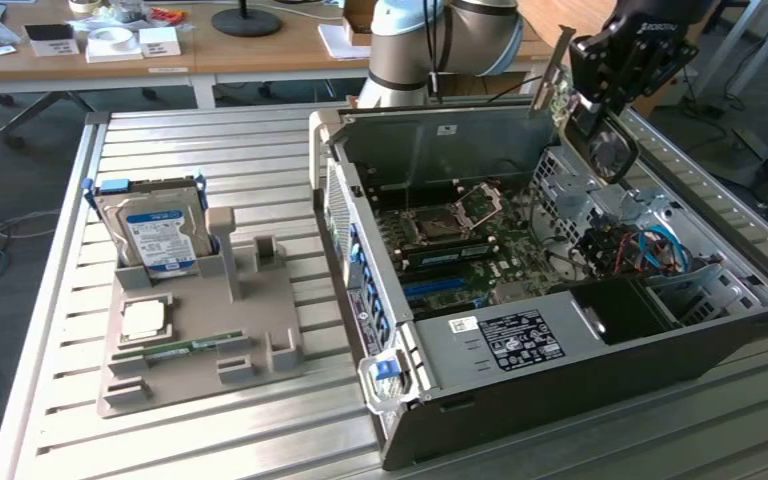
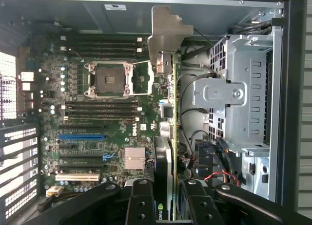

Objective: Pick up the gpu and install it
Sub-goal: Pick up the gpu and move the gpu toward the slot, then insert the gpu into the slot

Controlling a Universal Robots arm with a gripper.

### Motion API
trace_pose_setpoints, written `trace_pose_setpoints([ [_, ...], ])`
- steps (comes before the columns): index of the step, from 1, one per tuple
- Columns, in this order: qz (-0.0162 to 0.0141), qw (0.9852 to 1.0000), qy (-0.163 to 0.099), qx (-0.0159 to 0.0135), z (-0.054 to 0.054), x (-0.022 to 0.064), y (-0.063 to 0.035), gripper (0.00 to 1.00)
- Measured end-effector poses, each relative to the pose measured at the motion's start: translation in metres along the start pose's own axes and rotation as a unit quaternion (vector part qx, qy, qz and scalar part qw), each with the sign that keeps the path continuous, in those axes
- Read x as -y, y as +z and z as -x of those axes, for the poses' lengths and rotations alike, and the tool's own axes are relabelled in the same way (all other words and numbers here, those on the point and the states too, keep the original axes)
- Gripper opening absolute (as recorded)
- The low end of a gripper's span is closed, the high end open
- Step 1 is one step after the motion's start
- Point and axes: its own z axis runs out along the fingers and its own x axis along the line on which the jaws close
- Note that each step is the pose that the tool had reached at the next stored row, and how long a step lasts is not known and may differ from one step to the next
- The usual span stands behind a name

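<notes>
Holding the gpu (image 1: 611, 150) edge-on, clenched between its fingers (image 2: 141, 205), the gripper (image 1: 607, 100) hangs at the upper right of the exterior view above the open computer case (image 1: 558, 400), the card's long axis reaching level from the fingers above the motherboard (image 1: 478, 255), whose slots (image 1: 440, 290) lie lower left.

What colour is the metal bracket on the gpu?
Bracket of the gpu: plain silver-grey metal, clearest in the wrist view.

My gripper (image 2: 169, 200) matt black, gpu (image 2: 171, 103) green board with dull grey metal bracket, case (image 1: 424, 150) bare sheet metal, table (image 1: 157, 440) under the case ribbed pale metal
</notes>
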Motion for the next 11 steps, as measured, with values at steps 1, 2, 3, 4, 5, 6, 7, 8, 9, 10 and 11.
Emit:
trace_pose_setpoints([
  [1, 0.0, 1.0, 0.0, 0.0, 0.0, 0.0, 0.0002, 0.27],
  [2, 0.0, 1.0, 0.0, 0.0, 0.0, 0.0, 0.0002, 0.27],
  [3, 0.0, 1.0, 0.0, 0.0, 0.0, 0.0, 0.0002, 0.27],
  [4, 0.0001, 1.0, 0.0, 0.0, 0.0, 0.0, 0.0002, 0.27],
  [5, 0.0, 1.0, 0.0, 0.0, 0.0, 0.0, 0.0002, 0.27],
  [6, 0.0001, 1.0, 0.0, 0.0, 0.0, 0.0, 0.0003, 0.27],
  [7, 0.0, 1.0, 0.0, 0.0, 0.0, 0.0, 0.0002, 0.27],
  [8, 0.0, 1.0, 0.0, 0.0, 0.0, 0.0, 0.0002, 0.27],
  [9, 0.0, 1.0, 0.0, 0.0, 0.0, 0.0, 0.0002, 0.27],
  [10, 0.0, 1.0, 0.0, 0.0, 0.0, 0.0, 0.0002, 0.27],
  [11, 0.0, 1.0, 0.0, 0.0, 0.0, 0.0, 0.0002, 0.27],
])
